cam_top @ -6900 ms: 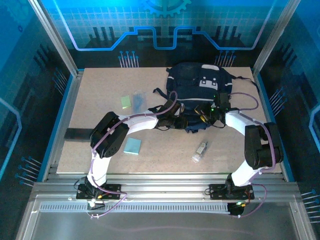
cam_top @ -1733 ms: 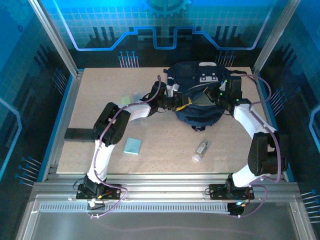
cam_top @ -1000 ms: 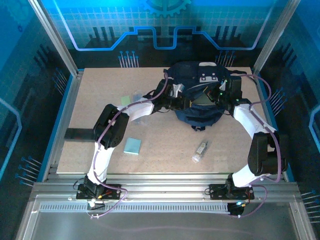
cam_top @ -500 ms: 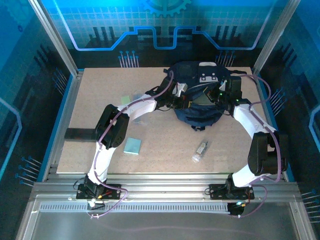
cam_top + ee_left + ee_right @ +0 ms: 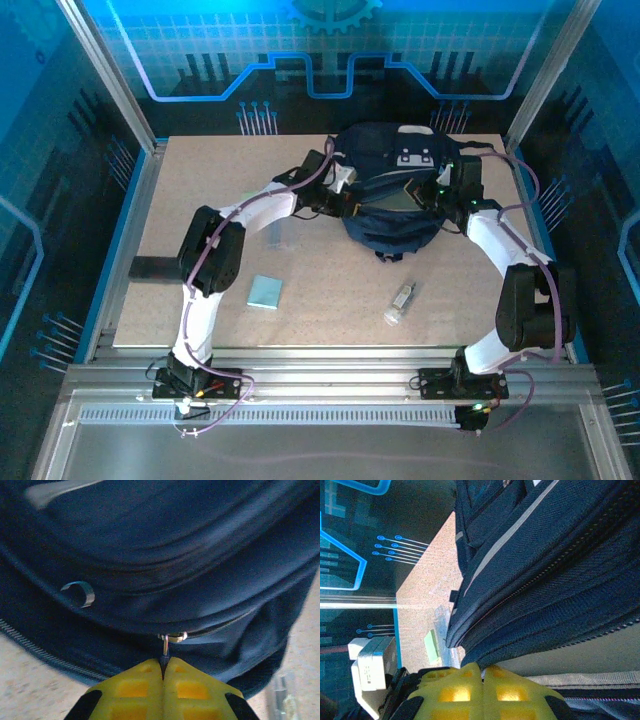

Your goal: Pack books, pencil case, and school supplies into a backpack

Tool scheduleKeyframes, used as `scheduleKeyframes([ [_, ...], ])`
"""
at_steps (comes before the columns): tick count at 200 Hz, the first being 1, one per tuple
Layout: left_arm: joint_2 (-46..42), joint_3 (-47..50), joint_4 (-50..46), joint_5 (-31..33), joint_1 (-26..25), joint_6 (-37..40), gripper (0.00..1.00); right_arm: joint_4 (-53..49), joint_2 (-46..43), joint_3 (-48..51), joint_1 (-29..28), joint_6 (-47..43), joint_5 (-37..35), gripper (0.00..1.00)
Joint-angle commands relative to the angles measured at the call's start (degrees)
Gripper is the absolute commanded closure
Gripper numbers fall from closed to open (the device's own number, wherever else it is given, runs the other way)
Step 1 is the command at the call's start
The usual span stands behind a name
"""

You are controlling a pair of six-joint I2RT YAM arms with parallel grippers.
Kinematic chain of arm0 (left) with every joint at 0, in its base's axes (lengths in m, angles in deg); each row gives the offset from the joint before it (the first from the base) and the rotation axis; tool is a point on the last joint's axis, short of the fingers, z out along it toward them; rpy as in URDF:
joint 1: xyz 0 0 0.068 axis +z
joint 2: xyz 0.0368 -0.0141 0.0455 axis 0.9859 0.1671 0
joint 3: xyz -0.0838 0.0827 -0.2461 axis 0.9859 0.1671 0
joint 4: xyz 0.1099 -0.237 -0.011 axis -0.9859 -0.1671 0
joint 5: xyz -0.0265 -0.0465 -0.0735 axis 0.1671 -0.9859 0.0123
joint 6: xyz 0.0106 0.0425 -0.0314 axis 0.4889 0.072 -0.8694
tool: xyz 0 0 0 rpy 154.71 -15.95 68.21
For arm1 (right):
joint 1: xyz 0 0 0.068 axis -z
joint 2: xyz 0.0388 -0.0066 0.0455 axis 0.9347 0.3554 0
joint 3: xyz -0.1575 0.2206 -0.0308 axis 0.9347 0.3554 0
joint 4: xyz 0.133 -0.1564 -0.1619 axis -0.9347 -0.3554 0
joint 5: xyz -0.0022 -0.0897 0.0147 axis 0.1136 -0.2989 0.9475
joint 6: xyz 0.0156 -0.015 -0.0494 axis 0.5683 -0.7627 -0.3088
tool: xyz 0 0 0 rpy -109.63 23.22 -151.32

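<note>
The navy backpack [image 5: 395,205] lies at the back of the table, its white patch [image 5: 418,160] facing up. My left gripper [image 5: 343,202] is at the backpack's left edge. In the left wrist view its yellow fingers [image 5: 145,685] are shut on the metal zipper pull [image 5: 165,647] against the backpack's fabric [image 5: 165,555]. My right gripper [image 5: 441,196] is shut on the backpack's right rim [image 5: 530,630]. The pencil case [image 5: 277,228] lies partly under my left arm. The teal pad [image 5: 265,291] and the clear tube [image 5: 400,298] lie nearer the front. The green block [image 5: 432,645] lies left of the backpack. The books are out of view.
A dark flat piece [image 5: 158,268] overhangs the table's left edge. Metal frame posts [image 5: 110,80] and blue panels enclose the table. There is bare tabletop [image 5: 330,300] between the pad and the tube and at the back left.
Since 6.9 s ago both grippers and the backpack have moved toward the back. In the last second my left gripper slid left with the zipper pull, and its arm now covers the green block.
</note>
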Motion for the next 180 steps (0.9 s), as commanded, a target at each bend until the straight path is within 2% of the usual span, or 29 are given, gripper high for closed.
scheduleKeyframes([
  [1,-0.1,-1.5,-7.0,5.7,2.6,5.9,1.0,-0.4,-2.0,-2.3,1.8,-1.9,-0.6,1.0],
  [21,0.6,-2.7,-8.7,8.0,3.3,7.6,1.0,-1.4,-2.4,-2.9,1.9,-2.5,-1.4,1.0],
  [47,-0.2,-3.4,-9.1,4.2,2.9,7.0,1.0,-1.1,-2.3,-3.1,1.6,-2.1,-0.7,1.0],
  [64,-1.4,-2.3,-7.3,11.5,1.4,9.6,1.0,-1.0,-2.6,-3.3,1.7,-1.6,1.3,1.0],
  [77,-0.1,-3.8,-7.1,15.2,2.3,10.3,1.0,-2.1,-3.8,-3.3,1.7,-2.2,1.7,1.0],
  [104,2.0,-8.9,-10.0,8.2,3.9,8.2,1.0,-5.0,-5.8,-3.3,2.0,-4.1,0.3,1.0],
  [152,-6.1,-3.2,-5.7,5.4,-3.6,5.8,1.0,-2.5,-5.2,-1.2,1.6,-0.7,2.2,1.0],
  [180,-7.2,-3.9,-6.1,2.8,-6.0,2.6,1.0,-1.7,-7.4,2.7,0.5,2.6,3.7,0.57],
])
